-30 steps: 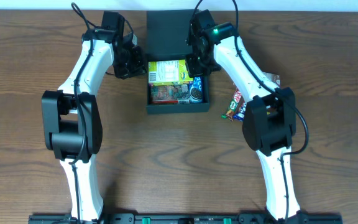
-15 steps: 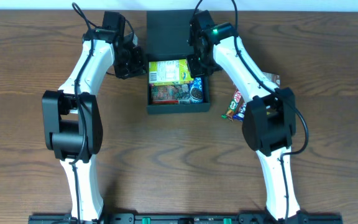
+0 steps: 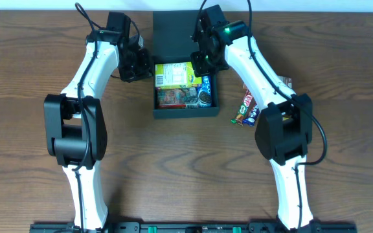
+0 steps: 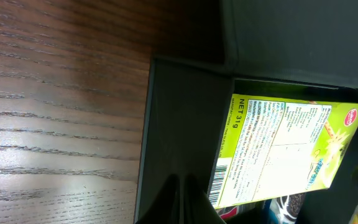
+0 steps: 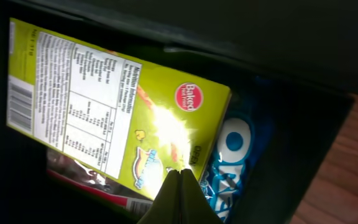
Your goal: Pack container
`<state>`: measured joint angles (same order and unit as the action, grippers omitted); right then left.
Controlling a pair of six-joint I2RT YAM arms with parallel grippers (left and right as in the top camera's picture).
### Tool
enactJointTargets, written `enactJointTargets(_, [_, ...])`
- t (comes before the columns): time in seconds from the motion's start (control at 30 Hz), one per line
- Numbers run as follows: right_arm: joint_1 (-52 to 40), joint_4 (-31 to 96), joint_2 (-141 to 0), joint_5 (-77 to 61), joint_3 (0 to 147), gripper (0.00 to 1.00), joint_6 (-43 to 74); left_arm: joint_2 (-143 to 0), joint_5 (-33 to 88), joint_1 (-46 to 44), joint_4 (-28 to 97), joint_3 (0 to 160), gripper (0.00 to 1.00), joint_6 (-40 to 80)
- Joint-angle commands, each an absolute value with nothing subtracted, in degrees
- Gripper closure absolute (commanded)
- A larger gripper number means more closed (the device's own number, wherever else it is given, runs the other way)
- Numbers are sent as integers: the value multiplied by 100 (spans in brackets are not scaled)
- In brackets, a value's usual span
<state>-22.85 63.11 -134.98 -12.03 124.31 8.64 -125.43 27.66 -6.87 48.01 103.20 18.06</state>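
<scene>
Matte black cardboard container [image 3: 185, 114], square, with shallow walls. It sits at the far middle of the counter [image 3: 128, 149], between the two arms. Its flat hinged lid [image 3: 172, 33] is open and laid back on the far side.

Contents:
- One yellow-green carton [image 3: 175, 74] with a printed nutrition panel, lying flat across the far half.
- One blue packet [image 3: 205, 90] with white lettering, along the right wall and partly under the carton's edge.
- One red packet [image 3: 173, 97] in the near half.

Left claw [image 4: 180, 188]: fingers pressed together with nothing between them. The tips are at the container's left wall, just beside the carton's barcode end. Contact with the wall cannot be told.

Right claw [image 5: 179, 182]: fingers pressed together, gripping nothing. The tips are over the carton's edge, where it meets the blue packet. Whether they touch cannot be told.

Outside the container: a few wrapped bars [image 3: 246, 109], red, white and blue, lying on the counter to the right, near the right arm and apart from the box.

Counter: dark brown wood grain.
</scene>
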Motion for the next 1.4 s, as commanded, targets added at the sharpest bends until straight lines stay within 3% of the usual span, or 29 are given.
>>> enactJointTargets(0.0, [-2226,6305,-13338,-1186,12455,99,755,-12593,2788,-755,4814,10289,94,1822])
enactJointTargets(1.37, [-2088,6189,-13734,-1551,12394,99,548,-12593,2797,-755,4816,10289,94,1846])
